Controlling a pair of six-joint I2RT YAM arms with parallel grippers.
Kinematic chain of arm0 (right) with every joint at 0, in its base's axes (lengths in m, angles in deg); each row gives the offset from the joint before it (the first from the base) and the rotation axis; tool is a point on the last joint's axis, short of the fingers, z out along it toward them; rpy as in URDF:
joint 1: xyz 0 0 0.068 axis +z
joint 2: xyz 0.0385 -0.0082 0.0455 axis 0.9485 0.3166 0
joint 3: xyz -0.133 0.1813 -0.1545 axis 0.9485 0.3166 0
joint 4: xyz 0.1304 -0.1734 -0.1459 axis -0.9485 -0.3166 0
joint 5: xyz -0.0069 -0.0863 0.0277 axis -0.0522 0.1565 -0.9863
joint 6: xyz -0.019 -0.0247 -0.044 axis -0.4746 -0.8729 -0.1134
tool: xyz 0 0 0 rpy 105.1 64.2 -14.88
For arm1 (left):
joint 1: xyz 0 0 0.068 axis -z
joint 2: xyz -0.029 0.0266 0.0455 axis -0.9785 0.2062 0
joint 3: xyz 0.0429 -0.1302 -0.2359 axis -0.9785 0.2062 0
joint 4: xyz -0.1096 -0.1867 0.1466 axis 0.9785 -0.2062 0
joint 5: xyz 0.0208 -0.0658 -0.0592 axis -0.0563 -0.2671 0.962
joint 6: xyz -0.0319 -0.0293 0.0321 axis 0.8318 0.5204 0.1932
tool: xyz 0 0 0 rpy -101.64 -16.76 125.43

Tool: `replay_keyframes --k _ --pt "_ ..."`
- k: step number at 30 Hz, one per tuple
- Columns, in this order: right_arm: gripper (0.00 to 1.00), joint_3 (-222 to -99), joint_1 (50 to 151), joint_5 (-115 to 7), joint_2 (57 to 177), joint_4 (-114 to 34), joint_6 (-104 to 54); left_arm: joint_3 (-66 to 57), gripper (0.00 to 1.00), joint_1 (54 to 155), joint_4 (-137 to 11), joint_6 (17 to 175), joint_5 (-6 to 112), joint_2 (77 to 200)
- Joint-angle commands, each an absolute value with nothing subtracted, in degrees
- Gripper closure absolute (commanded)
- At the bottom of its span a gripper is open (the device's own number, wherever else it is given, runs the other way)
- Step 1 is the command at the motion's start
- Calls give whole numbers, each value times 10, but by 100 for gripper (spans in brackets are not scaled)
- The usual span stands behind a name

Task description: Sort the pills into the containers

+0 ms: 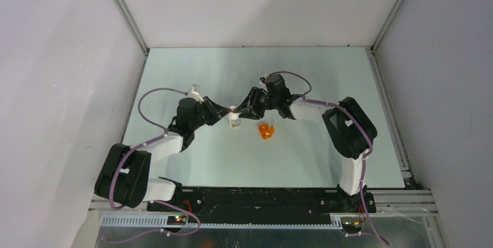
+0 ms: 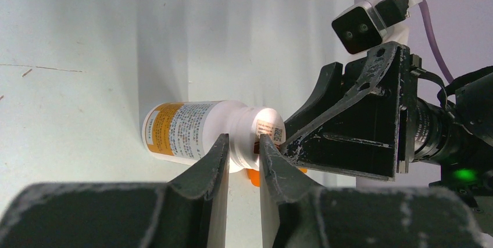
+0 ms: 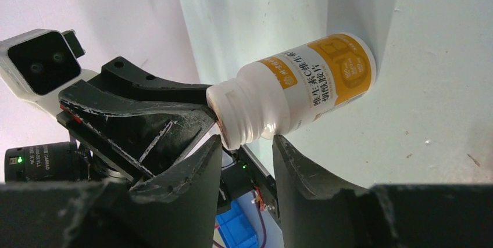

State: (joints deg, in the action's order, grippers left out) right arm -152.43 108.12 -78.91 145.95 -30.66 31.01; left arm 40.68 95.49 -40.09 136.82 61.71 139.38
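A white pill bottle (image 1: pixel 234 121) with an orange and white label stands at mid-table between my two grippers. In the left wrist view my left gripper (image 2: pixel 244 143) is nearly shut at the bottle's top end, at its mouth. My right gripper (image 3: pixel 244 143) comes from the other side, and both its fingertips touch the ribbed neck of the bottle (image 3: pixel 314 85). The orange translucent cup (image 1: pixel 265 130) sits on the table just right of the bottle, apart from both grippers; a sliver of it (image 2: pixel 253 176) shows behind the bottle. No pills show in any view.
White walls enclose the pale green table (image 1: pixel 325 161) on the left, back and right. The right arm's fingers (image 2: pixel 349 137) fill the right of the left wrist view. A blue bin (image 3: pixel 238 230) shows beyond the table edge.
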Motion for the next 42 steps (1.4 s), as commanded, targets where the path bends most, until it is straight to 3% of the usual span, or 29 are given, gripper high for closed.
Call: replay_keyframes --k 1,13,20,29,32,34,37,42 --pt "59 -1528 1082 -783 1468 -275 333 434 100 964 -535 1340 602 1423" --pt "70 -1520 1095 -769 1496 -279 314 449 100 964 -509 1364 623 1423" --pt "99 -1491 1098 -769 1509 -225 316 452 100 963 -489 1365 638 1431" --pt "100 -1460 1102 -796 1537 -59 348 454 100 963 -454 1361 659 1449" --pt "100 -1468 1096 -796 1517 -68 344 436 99 962 -489 1349 648 1432" --pt "94 -1489 1089 -793 1498 -115 321 412 91 961 -530 1330 631 1415" --pt "63 -1519 1074 -781 1467 -175 280 365 72 957 -590 1300 594 1384" --pt "45 -1597 1056 -792 1440 -298 219 314 52 940 -632 1282 564 1355"
